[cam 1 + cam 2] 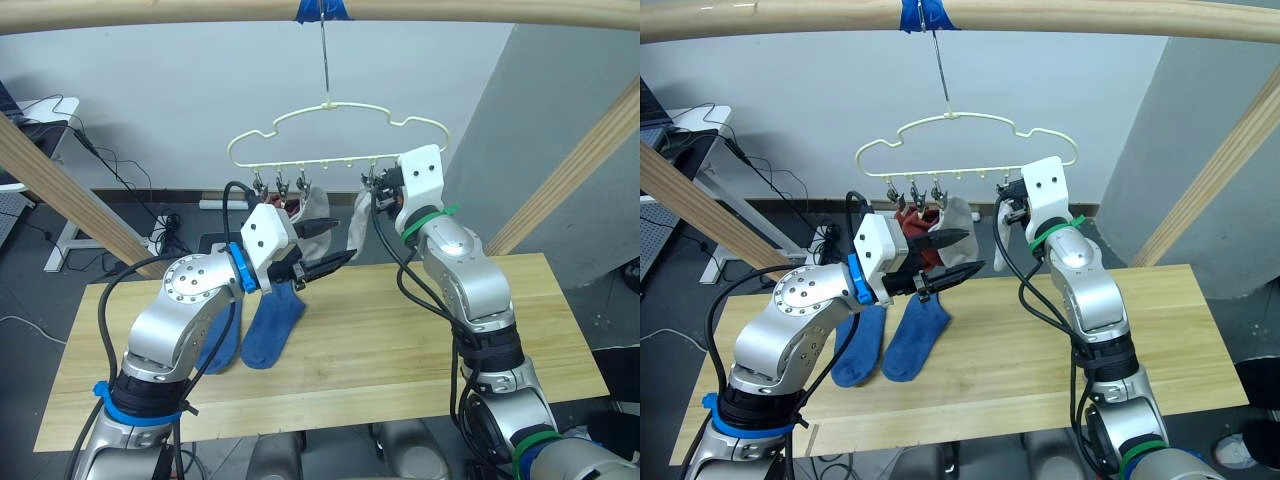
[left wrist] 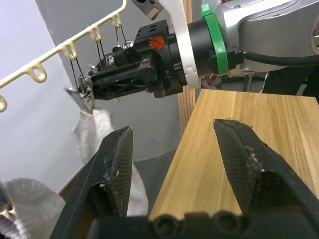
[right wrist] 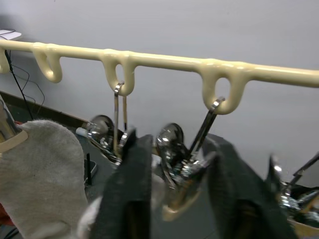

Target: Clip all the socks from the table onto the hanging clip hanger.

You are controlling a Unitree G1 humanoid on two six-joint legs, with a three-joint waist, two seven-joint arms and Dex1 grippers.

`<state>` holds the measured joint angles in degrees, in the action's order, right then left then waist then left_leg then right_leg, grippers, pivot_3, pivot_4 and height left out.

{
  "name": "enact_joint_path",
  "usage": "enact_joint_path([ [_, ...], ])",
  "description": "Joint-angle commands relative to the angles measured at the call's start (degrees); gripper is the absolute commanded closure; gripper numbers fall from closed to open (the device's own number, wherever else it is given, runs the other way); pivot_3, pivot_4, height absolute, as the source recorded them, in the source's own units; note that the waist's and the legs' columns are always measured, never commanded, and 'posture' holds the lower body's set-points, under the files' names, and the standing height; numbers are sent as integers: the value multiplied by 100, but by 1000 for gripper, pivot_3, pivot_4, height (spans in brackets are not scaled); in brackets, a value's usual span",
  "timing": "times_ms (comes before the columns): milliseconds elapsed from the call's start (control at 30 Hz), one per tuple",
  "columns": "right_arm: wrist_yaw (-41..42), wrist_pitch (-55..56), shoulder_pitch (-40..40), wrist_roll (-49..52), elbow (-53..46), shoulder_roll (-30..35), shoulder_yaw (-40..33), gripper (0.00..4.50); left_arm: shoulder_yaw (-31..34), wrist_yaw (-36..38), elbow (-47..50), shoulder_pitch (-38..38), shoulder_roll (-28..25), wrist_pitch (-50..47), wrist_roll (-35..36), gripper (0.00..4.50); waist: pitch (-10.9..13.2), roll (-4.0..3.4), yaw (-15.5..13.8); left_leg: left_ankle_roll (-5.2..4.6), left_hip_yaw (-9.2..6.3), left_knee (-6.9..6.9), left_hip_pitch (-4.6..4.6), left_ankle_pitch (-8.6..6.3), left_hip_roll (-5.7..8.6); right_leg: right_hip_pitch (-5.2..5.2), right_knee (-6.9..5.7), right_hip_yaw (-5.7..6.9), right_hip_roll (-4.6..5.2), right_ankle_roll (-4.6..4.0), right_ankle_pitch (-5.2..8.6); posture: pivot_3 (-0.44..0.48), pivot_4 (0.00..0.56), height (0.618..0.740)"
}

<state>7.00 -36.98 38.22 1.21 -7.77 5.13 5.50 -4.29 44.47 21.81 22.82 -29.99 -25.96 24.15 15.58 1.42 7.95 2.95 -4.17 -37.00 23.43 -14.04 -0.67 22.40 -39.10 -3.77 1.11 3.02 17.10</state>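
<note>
1. Under the wooden beam (image 1: 200,17) with blue tape (image 1: 322,9), we see the clip hanger (image 1: 330,107) hanging by its metal hook, its bar running above the far edge of the table (image 1: 420,340).
2. On the hanger's bar we count a rust red sock (image 1: 910,222) and a light grey sock (image 1: 953,217) already clipped side by side, and a second light grey sock (image 1: 359,228) hanging further along, just beside the right gripper.
3. The right gripper (image 3: 174,174) is raised to the bar; its two black fingers (image 3: 132,194) stand on either side of a silver clip (image 3: 185,167), close against it, but we cannot tell whether they press it.
4. The left gripper (image 2: 174,149) hovers above the table near its far edge, level with the hanging socks, its fingers spread apart and holding nothing.
5. On the table, toward its left end, two blue socks (image 1: 272,330) lie flat next to each other, partly hidden behind the left arm.
6. The right half of the table shows bare pale wood planks.
7. Behind the table we see dark cables (image 1: 130,190) trailing on the floor.
</note>
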Motion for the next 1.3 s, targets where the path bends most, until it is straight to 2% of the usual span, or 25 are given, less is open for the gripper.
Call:
enact_joint_path([
  [33,-54,64,43,4,-279,-47,-73,2939,8,17,181,-10,4,52,34,1668,0,0,0,0,0,0,0,0,0,0,0,0,0,0,0,-150,244,740],
  [1300,285,519,270,20,229,-198,69,2939,18,-7,256,-120,-35,40,10,1668,-1,0,-1,0,0,-1,0,0,0,0,-2,1,0,0,0,-132,235,740],
])
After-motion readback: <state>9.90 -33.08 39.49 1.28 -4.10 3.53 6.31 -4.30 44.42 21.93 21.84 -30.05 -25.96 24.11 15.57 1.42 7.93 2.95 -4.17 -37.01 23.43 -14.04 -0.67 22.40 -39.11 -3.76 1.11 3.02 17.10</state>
